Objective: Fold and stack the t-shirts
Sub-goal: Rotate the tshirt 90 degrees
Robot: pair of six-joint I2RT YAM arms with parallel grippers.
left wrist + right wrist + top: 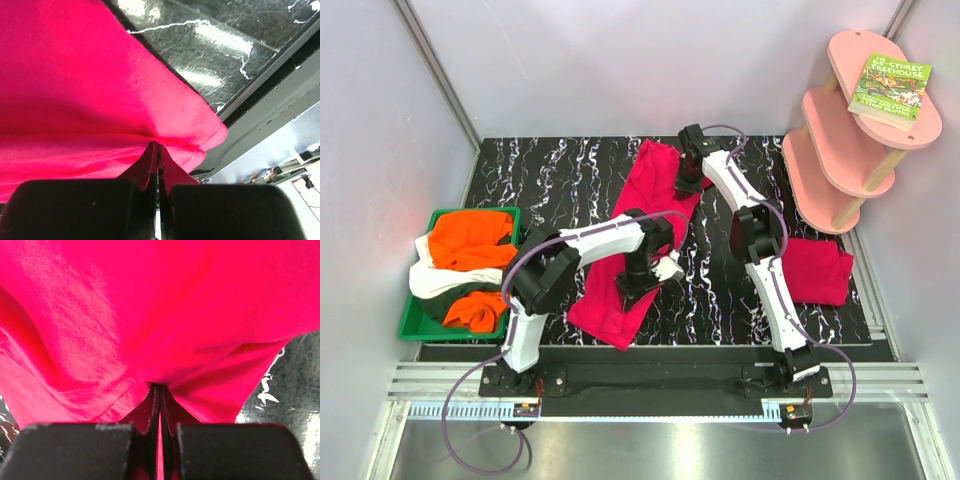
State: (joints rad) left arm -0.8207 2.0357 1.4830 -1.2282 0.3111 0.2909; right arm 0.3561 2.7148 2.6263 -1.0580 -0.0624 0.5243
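A crimson-pink t-shirt (638, 235) lies folded into a long strip running from the far middle of the table to its near edge. My left gripper (638, 285) is shut on the near part of this shirt (75, 90), the cloth pinched between the jaws. My right gripper (688, 183) is shut on the far end of the same shirt (150, 305). A second crimson-pink t-shirt (817, 270) lies folded on the right. Orange (470, 240) and white (435, 280) t-shirts are heaped in the green tray (420, 325) at the left.
A pink tiered shelf (850, 130) with a green book (890, 90) stands at the far right corner. The black marbled table (540, 180) ends at a metal rail (650, 385) by the arm bases. Grey walls enclose the table on three sides.
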